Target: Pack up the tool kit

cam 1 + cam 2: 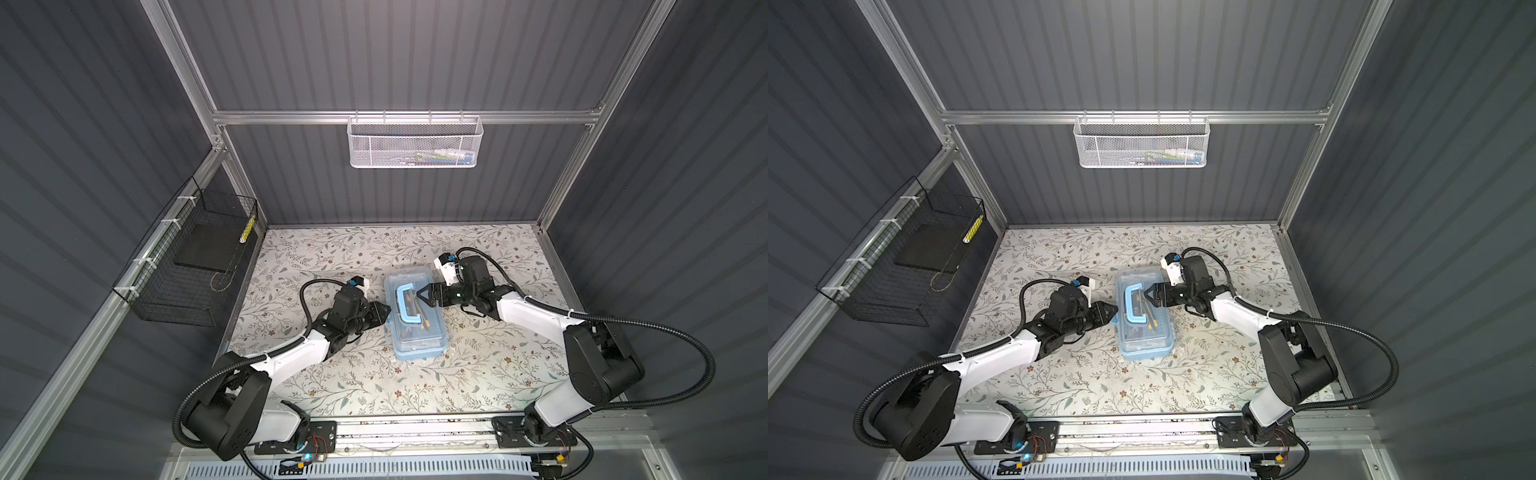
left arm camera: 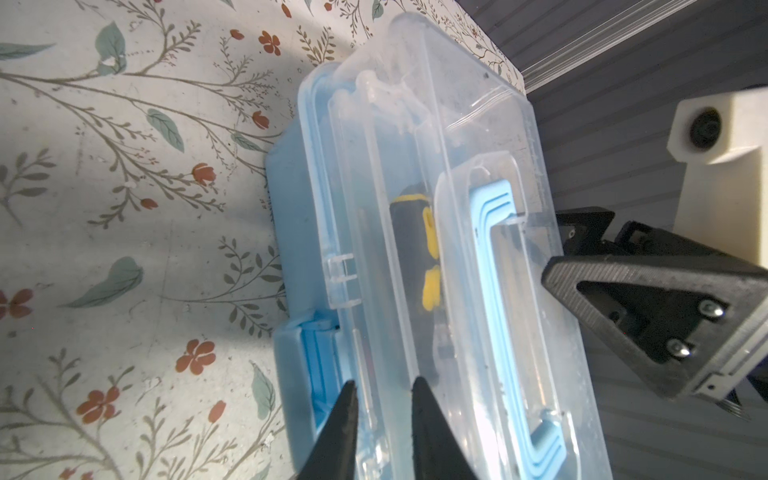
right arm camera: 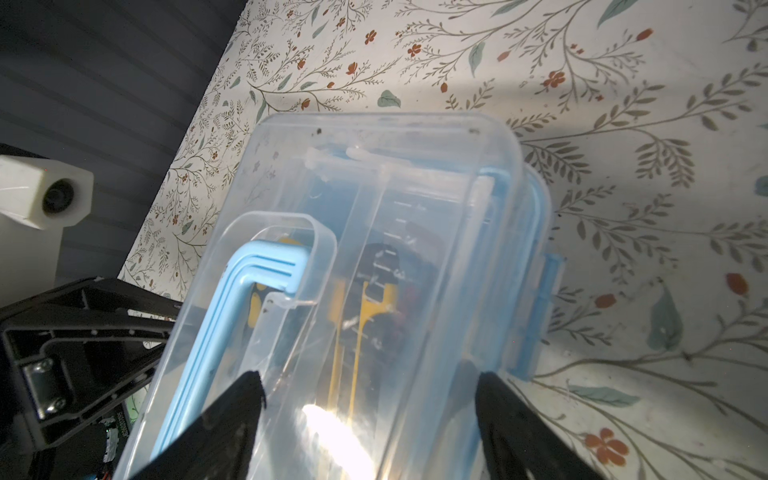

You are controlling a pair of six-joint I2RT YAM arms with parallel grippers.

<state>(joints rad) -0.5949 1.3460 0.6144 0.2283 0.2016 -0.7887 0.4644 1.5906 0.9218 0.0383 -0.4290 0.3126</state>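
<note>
Both top views: tool kit [image 1: 417, 318] lid down at centre of the floral bench [image 1: 374, 382], left gripper [image 1: 386, 311] at its left edge, right gripper [image 1: 419, 296] over the lid; left wrist view: fingers [image 2: 345, 432] narrowly parted astride lid rim; right wrist view: fingers [image 3: 232, 419] spread wide, lid between.

Closed tool kit [image 1: 417, 316] on floral table [image 1: 374, 382], both grippers alongside

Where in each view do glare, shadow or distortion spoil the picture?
Right wrist view: white glare on the tool kit lid. Left wrist view: shadow bands cross the floral table. Both top views: straight frame rails splay outwards, and the walls stay dim.
</note>
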